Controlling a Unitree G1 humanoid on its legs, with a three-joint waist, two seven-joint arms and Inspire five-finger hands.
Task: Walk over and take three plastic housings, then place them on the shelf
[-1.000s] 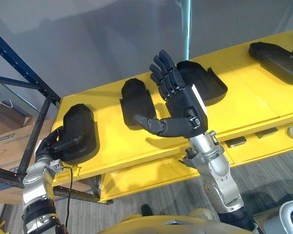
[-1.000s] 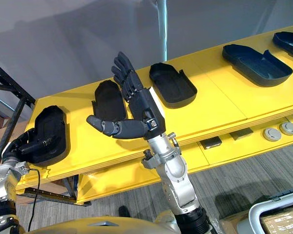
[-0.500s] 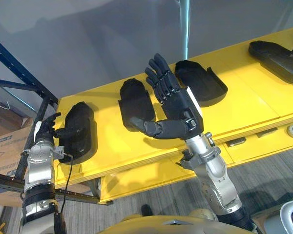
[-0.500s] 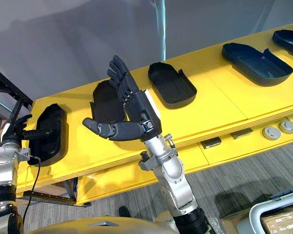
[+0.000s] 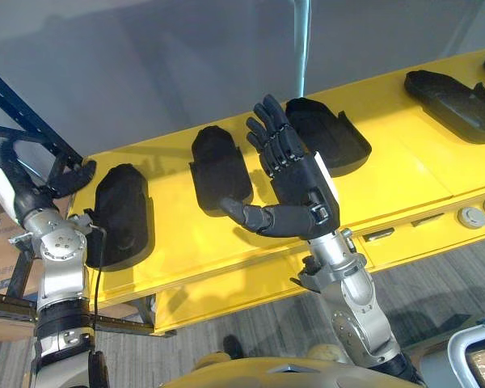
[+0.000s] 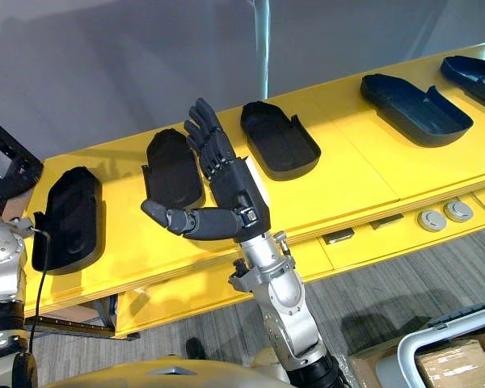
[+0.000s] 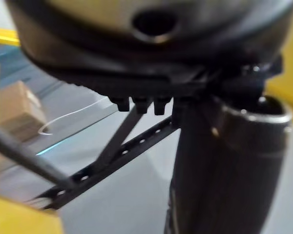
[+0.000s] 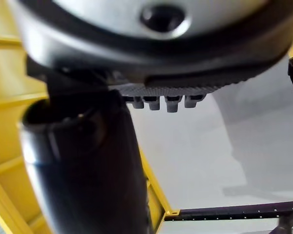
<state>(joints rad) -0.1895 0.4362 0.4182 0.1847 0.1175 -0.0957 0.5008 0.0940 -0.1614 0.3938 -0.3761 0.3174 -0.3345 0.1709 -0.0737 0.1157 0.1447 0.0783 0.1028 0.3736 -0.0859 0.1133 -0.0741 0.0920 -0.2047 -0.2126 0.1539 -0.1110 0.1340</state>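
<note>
Housing point(image 5: 121, 214) at far left flat on yellow worktop point(image 5: 404, 162), long axis pointing away from robot, just right of left hand point(image 5: 44, 190), nearest reach. Middle housing point(image 5: 218, 166) beside raised right hand point(image 5: 295, 182), thumb side. Both hands spread open, empty.

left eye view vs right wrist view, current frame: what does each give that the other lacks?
Left eye view: five black housings, the left housing, middle housing, third housing, far housing and one cut off at the right edge, plus the left hand, open beside the left housing.
Right wrist view: the right hand's thumb and fingers seen from the wrist, all stretched out.
Both: the right hand, open and empty, the yellow table, the grey wall.
</note>
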